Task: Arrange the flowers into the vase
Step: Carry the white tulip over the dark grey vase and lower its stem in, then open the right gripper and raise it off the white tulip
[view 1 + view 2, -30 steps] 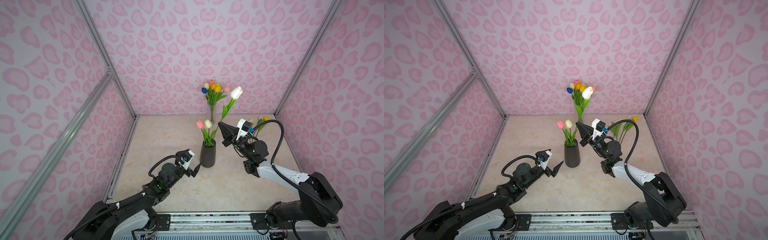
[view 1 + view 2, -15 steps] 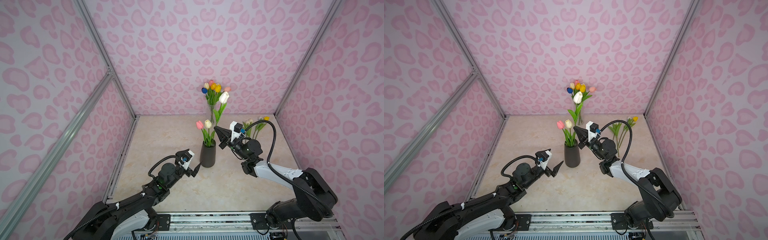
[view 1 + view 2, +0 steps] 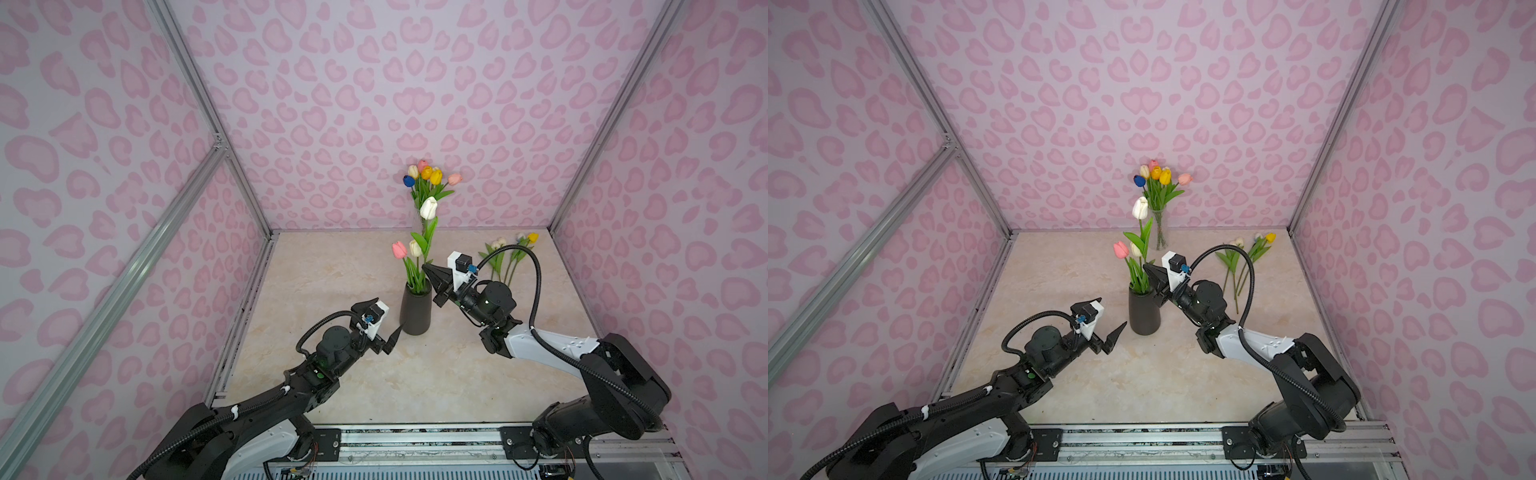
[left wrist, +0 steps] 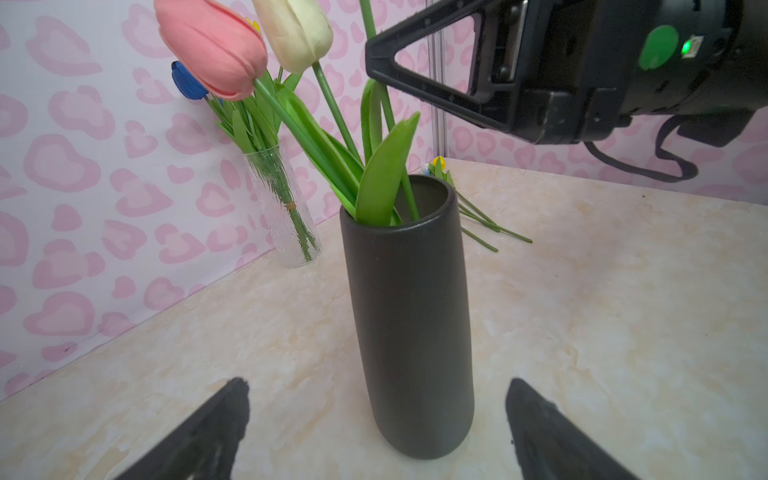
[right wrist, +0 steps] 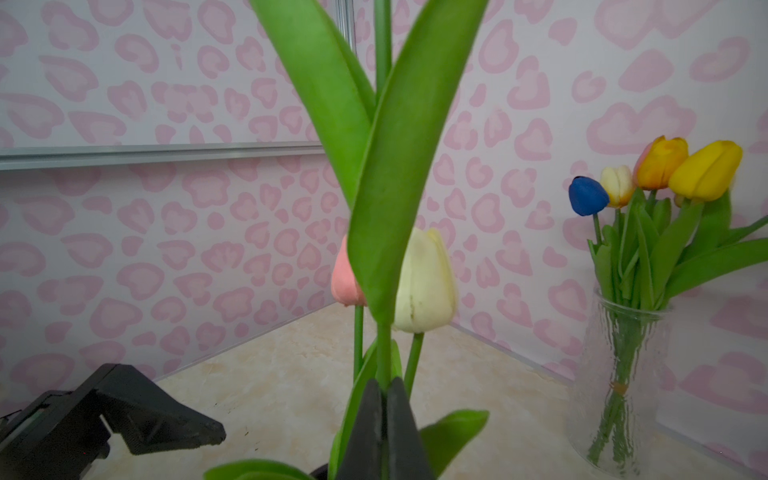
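The dark cylindrical vase (image 3: pixel 415 309) (image 3: pixel 1144 316) (image 4: pixel 409 316) stands mid-table with a pink tulip (image 3: pixel 399 249) (image 4: pixel 212 45) and a cream tulip (image 3: pixel 414 248) (image 5: pixel 424 282) in it. My right gripper (image 3: pixel 426 268) (image 3: pixel 1147 268) (image 5: pixel 384 386) is shut on the stem of a white tulip (image 3: pixel 428 208) (image 3: pixel 1140 208), just above the vase's rim. That stem stands nearly upright, and in the left wrist view its lower end reaches into the vase mouth. My left gripper (image 3: pixel 390 312) (image 3: pixel 1113 311) (image 4: pixel 377 382) is open and empty, low beside the vase's left side without touching it.
A clear glass vase (image 3: pixel 1158 226) (image 4: pixel 282 208) (image 5: pixel 619 382) with several tulips stands against the back wall. Several loose flowers (image 3: pixel 505 257) (image 3: pixel 1241 257) lie on the table at the back right. Patterned walls close in three sides.
My right gripper has carried the white tulip leftward and down to the dark vase, and its stem has swung from leaning right to nearly upright. The left arm has stayed still.
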Controlling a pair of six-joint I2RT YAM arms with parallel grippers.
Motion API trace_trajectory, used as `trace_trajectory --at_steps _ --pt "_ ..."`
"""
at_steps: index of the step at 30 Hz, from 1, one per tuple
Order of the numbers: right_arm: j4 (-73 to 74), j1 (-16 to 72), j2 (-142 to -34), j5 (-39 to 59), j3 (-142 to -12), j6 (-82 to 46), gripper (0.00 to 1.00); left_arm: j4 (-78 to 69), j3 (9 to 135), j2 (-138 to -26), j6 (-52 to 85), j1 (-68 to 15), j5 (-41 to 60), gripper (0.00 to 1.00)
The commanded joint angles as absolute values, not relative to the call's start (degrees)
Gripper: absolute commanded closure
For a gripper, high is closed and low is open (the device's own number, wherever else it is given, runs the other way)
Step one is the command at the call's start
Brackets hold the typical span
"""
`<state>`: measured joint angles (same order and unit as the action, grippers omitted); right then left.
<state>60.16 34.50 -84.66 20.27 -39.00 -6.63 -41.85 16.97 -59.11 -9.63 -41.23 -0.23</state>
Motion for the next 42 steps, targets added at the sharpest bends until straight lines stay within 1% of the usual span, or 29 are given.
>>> trace_trajectory --at_steps 1,5,7,19,26,30,33,36,40,42 --pt "57.8 34.8 -83.5 18.7 -38.5 -4.4 0.93 -43.3 17.4 -59.1 -9.5 -41.2 -0.2 0.03" --pt "55.7 34.8 -82.3 17.8 -38.0 -3.3 0.84 -43.3 17.5 -59.3 -9.5 -41.2 -0.2 0.03" --pt "55.9 34.9 -82.1 17.7 -37.6 -2.9 0.82 -43.4 17.5 -59.5 -9.4 -41.2 -0.1 0.03" --pt "56.9 35.3 -81.4 16.6 -37.4 -2.3 0.80 -43.2 17.6 -59.4 -9.5 -41.2 -0.1 0.03" --pt "57.5 35.3 -79.5 15.3 -36.8 -1.9 0.75 -43.3 17.5 -59.2 -9.4 -41.2 -0.1 0.03" --pt "59.2 35.3 -79.0 13.2 -36.3 -1.9 0.73 -43.2 17.4 -59.1 -9.5 -41.2 -0.1 0.03" --pt "63.3 35.2 -79.0 10.9 -34.8 -1.8 0.73 -43.2 17.5 -59.2 -9.4 -41.2 -0.1 0.03" --pt "65.7 35.2 -79.0 7.8 -34.3 -1.2 0.69 -43.2 17.4 -59.2 -9.5 -41.2 -0.2 0.03" --pt "58.6 35.3 -77.0 7.2 -37.4 1.0 0.66 -43.4 17.1 -58.2 -9.5 -41.2 -0.4 0.03" --pt "54.3 35.2 -76.0 5.0 -39.3 2.2 0.65 -43.8 16.8 -58.0 -9.3 -41.2 -0.6 0.03"
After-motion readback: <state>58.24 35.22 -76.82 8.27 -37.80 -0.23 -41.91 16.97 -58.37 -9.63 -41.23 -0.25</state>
